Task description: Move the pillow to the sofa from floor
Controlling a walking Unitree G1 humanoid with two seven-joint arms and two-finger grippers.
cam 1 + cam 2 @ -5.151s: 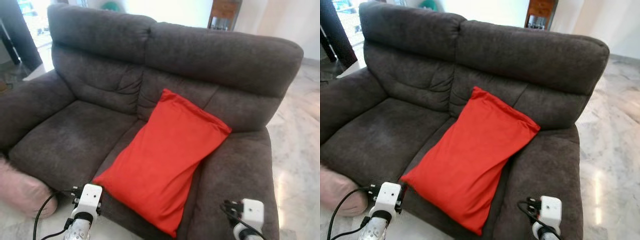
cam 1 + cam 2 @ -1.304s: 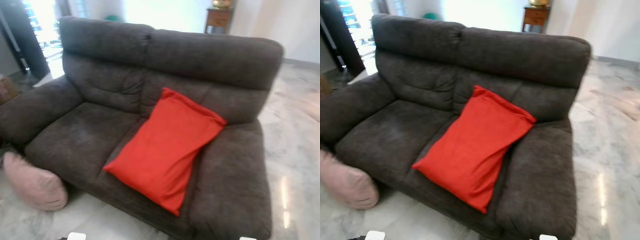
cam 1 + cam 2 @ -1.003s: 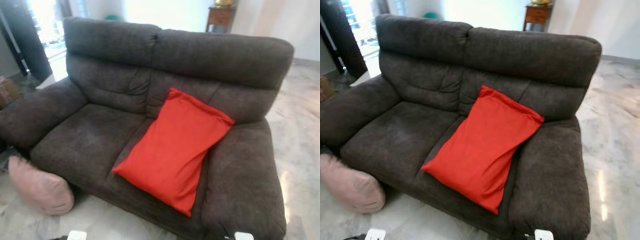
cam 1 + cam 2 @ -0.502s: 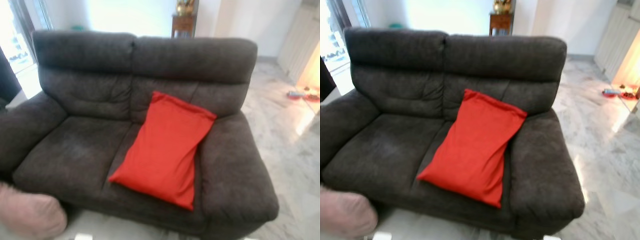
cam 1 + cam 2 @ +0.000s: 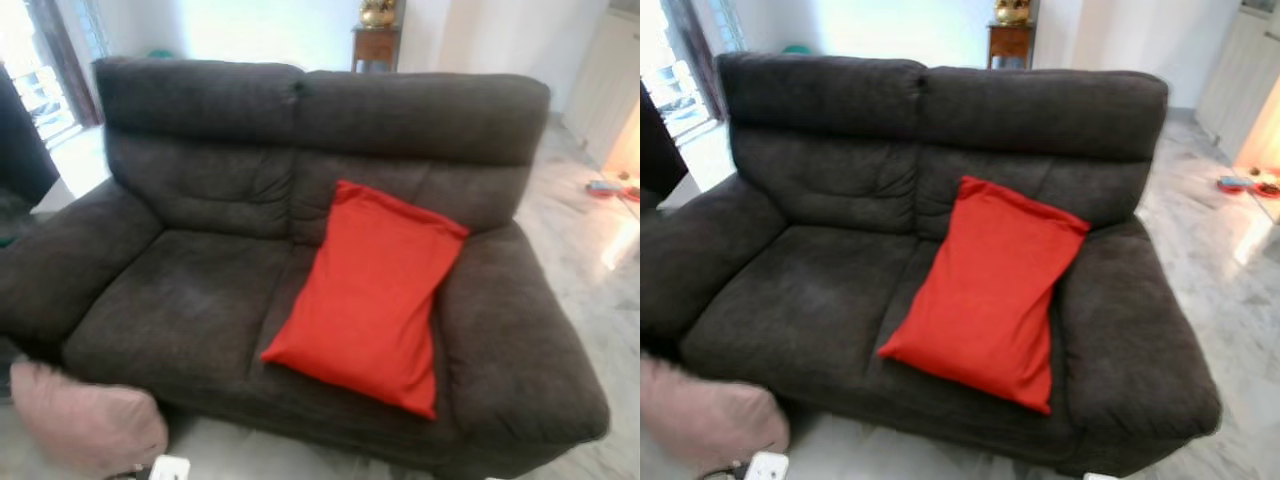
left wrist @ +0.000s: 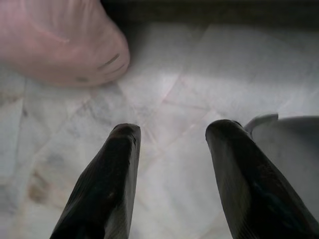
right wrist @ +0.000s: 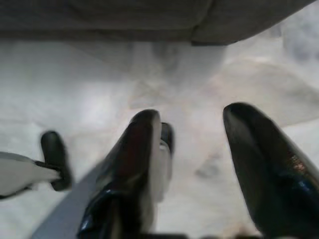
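Note:
A pink pillow (image 5: 85,425) lies on the marble floor against the front left corner of the dark grey sofa (image 5: 190,290). A red pillow (image 5: 375,290) leans on the sofa's right seat and backrest. Both arms hang low in front of the sofa. In the left wrist view my left gripper (image 6: 172,129) is open above bare floor, with the pink pillow (image 6: 55,40) a short way beyond its fingertips. My right gripper (image 7: 194,117) is open over the floor near the sofa's base (image 7: 149,20), holding nothing.
A wooden side table (image 5: 377,40) with a golden object stands behind the sofa. Small red items (image 5: 605,187) lie on the floor at the far right. Pale marble floor (image 5: 1230,290) runs along the sofa's right side. A bright window is at the far left.
The camera has shifted, so the sofa sits further right in the picture and more of the pink pillow shows. Neither pillow has moved.

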